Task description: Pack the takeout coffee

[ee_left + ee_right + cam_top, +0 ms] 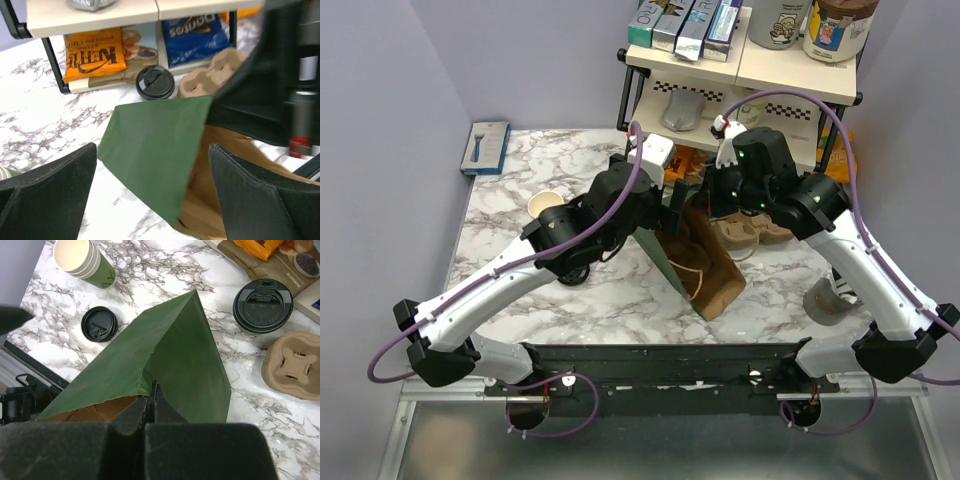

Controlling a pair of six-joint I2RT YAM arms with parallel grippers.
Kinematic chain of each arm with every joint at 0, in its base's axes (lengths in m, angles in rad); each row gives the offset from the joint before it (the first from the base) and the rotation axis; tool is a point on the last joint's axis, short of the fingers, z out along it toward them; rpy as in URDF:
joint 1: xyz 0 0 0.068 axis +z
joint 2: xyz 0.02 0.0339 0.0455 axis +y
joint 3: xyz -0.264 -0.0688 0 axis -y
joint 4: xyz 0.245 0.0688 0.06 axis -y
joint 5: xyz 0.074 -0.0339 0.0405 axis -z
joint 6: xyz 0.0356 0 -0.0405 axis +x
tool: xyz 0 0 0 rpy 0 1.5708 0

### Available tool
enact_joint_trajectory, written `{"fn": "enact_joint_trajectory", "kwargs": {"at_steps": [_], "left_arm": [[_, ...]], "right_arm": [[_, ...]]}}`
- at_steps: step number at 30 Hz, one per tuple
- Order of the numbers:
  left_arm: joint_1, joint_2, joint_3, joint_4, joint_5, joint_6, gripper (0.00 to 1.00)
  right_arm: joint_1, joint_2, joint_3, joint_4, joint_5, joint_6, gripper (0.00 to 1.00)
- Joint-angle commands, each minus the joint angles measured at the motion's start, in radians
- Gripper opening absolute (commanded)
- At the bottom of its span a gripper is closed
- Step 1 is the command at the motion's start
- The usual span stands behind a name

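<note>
With my right gripper (151,392) pinched on the edge of the green bag (175,355) and my left gripper (152,190) wide apart, the cup (82,260) stands uncapped near its lid (99,324) on the table (150,270): probably light, thin-walled, crushable, so I'd grip low, gently.

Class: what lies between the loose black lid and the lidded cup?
The green paper bag lies between the loose black lid and the lidded cup, seen in the right wrist view.
</note>
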Motion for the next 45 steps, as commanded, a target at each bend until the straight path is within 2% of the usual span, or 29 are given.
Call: {"fn": "enact_joint_trajectory", "kwargs": {"at_steps": [1, 7, 10, 14, 17, 18, 19, 21, 22, 24, 25, 26, 27, 28, 30, 31, 34, 36, 37, 41, 45], "left_arm": [[0.1, -0.018, -0.039, 0.027, 0.334, 0.107, 0.99], [0.112, 0.035, -0.024, -0.003, 0.314, 0.145, 0.98], [0.112, 0.051, -0.03, 0.007, 0.383, 0.176, 0.98], [0.114, 0.046, -0.041, 0.023, 0.371, 0.179, 0.96], [0.114, 0.059, -0.038, 0.009, 0.341, 0.179, 0.92], [0.114, 0.071, -0.029, 0.001, 0.326, 0.179, 0.89], [0.114, 0.077, -0.022, -0.005, 0.317, 0.175, 0.78], [0.114, 0.092, -0.004, -0.022, 0.299, 0.162, 0.64], [0.114, 0.098, 0.005, -0.029, 0.271, 0.159, 0.48], [0.114, 0.112, 0.025, -0.051, 0.242, 0.152, 0.34], [0.114, 0.117, 0.033, -0.071, 0.22, 0.15, 0.2], [0.114, 0.12, 0.041, -0.078, 0.187, 0.15, 0.15], [0.114, 0.128, 0.047, -0.085, 0.17, 0.15, 0.08], [0.114, 0.131, 0.068, -0.098, 0.157, 0.133, 0.0], [0.114, 0.135, 0.083, -0.108, 0.141, 0.121, 0.0], [0.114, 0.137, 0.091, -0.111, 0.134, 0.089, 0.0], [0.114, 0.149, 0.122, -0.162, 0.11, 0.011, 0.0], [0.115, 0.164, 0.143, -0.195, 0.107, -0.08, 0.0], [0.115, 0.167, 0.146, -0.21, 0.113, -0.103, 0.0], [0.151, 0.154, 0.133, -0.23, 0.166, -0.213, 0.0], [0.297, 0.096, 0.122, -0.249, 0.287, -0.377, 0.0]], "right_arm": [[0.006, 0.02, 0.034, 0.012, -0.052, -0.038, 0.01], [0.007, 0.029, 0.038, 0.044, -0.105, -0.049, 0.01], [0.006, 0.058, 0.064, 0.028, -0.085, -0.054, 0.01], [0.006, 0.065, 0.071, 0.006, -0.03, -0.051, 0.01], [0.006, 0.048, 0.057, 0.032, -0.051, -0.057, 0.01], [0.006, 0.048, 0.061, 0.031, -0.053, -0.058, 0.01], [0.006, 0.049, 0.07, 0.029, -0.056, -0.067, 0.02], [0.004, 0.045, 0.067, 0.024, -0.058, -0.071, 0.04], [0.006, 0.039, 0.066, 0.024, -0.058, -0.071, 0.06], [0.006, 0.029, 0.06, 0.028, -0.044, -0.071, 0.07], [0.006, 0.026, 0.058, 0.028, -0.038, -0.071, 0.07], [0.006, 0.023, 0.058, 0.028, -0.032, -0.071, 0.08], [0.006, 0.025, 0.06, 0.026, -0.03, -0.069, 0.12], [0.006, 0.025, 0.064, 0.024, -0.029, -0.069, 0.28], [0.006, 0.022, 0.083, 0.021, -0.006, -0.063, 0.47], [0.004, 0.012, 0.089, 0.023, 0.031, -0.057, 0.65], [0.004, -0.029, 0.083, 0.064, 0.16, -0.015, 0.86], [0.006, -0.095, 0.063, 0.148, 0.272, 0.02, 0.96], [0.006, -0.118, 0.037, 0.181, 0.301, 0.031, 1.0], [0.006, -0.248, -0.058, 0.387, 0.364, 0.051, 1.0], [0.004, -0.314, -0.095, 0.402, 0.456, 0.081, 1.0]]}}
